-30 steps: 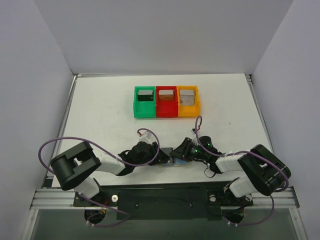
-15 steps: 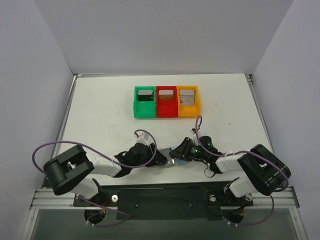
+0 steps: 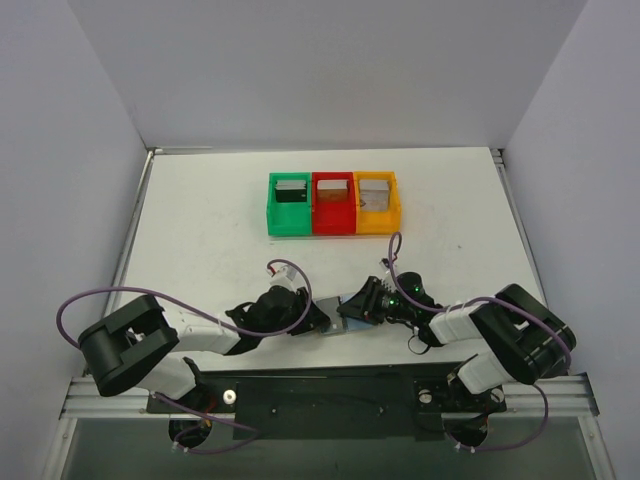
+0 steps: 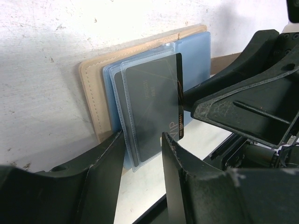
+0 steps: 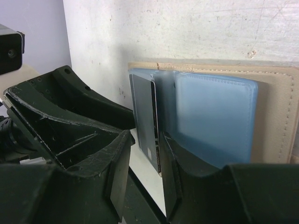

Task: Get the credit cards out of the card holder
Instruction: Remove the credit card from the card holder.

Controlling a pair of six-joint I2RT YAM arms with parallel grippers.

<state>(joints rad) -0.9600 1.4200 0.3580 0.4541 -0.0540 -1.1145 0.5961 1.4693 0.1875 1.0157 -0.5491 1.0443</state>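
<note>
Three cards [image 3: 291, 189] in bins [image 3: 333, 227] — one dark card [image 4: 152, 102] in holder [image 4: 90, 100].

Holder [image 4: 91, 103] lies on the table [image 3: 200, 240] between my left hand [image 3: 317, 319] and right hand [image 3: 352, 306]; a card [image 4: 152, 107] sits in it; bins [image 3: 333, 204] stand behind.

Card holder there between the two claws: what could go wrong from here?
1. The dark card sits in a clear sleeve, and both lie between the fingers of the left claw. Closing might pinch the sleeve too and drag the whole card holder along.
2. The right claw reaches in at the same card from the opposite side, very close by, so the two claws might bump.
</note>
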